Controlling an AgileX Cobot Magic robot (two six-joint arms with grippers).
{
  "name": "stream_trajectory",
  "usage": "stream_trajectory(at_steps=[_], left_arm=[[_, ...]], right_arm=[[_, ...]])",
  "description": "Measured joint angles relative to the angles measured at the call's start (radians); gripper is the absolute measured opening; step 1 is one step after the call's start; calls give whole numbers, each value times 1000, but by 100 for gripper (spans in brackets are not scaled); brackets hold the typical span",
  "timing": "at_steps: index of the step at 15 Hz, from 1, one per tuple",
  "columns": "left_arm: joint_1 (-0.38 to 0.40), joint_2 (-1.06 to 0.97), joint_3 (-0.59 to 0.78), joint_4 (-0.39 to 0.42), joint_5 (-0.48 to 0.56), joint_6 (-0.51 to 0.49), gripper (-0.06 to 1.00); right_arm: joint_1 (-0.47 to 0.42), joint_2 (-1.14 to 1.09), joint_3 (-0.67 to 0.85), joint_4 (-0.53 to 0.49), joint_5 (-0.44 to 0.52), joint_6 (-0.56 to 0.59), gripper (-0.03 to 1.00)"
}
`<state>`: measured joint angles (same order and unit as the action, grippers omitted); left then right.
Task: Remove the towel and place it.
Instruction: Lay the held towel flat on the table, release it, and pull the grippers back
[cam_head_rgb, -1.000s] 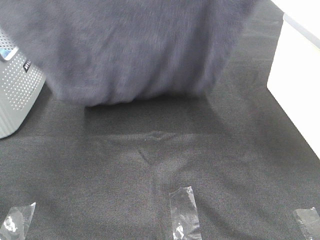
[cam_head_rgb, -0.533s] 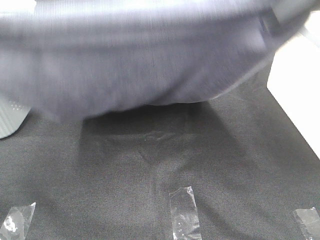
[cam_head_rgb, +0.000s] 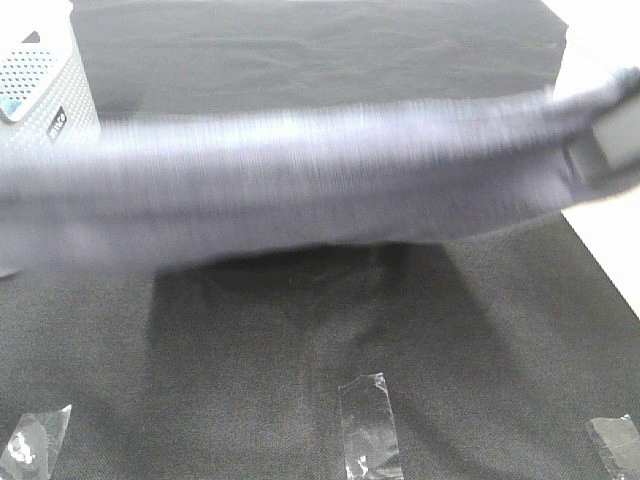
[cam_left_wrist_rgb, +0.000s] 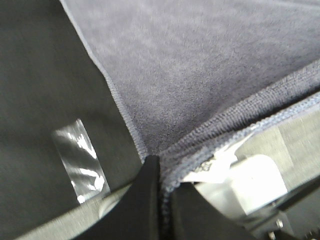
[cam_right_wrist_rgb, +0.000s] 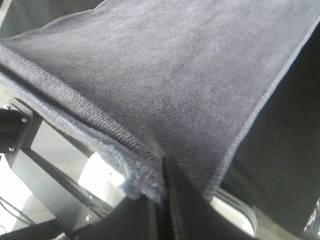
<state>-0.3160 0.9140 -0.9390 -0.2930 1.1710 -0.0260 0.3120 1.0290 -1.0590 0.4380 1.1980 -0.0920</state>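
The left gripper (cam_left_wrist_rgb: 161, 180) is clamped on a corner of the large grey-lavender terry towel (cam_head_rgb: 300, 190), which hangs blurred above the black fabric mat (cam_head_rgb: 300, 340), spanning the table's left to right edges; the right gripper (cam_right_wrist_rgb: 161, 192) clamps another corner.
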Motion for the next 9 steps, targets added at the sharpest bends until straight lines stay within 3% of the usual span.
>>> stream_trajectory(at_steps=[6,9], left_arm=[[0,4,190,-83,-5,16,0],[1,110,264,-125,-4,54,0]], right_arm=[[0,0,200,7,-4,-1,2],[0,50,300,8,-5,-20,2]])
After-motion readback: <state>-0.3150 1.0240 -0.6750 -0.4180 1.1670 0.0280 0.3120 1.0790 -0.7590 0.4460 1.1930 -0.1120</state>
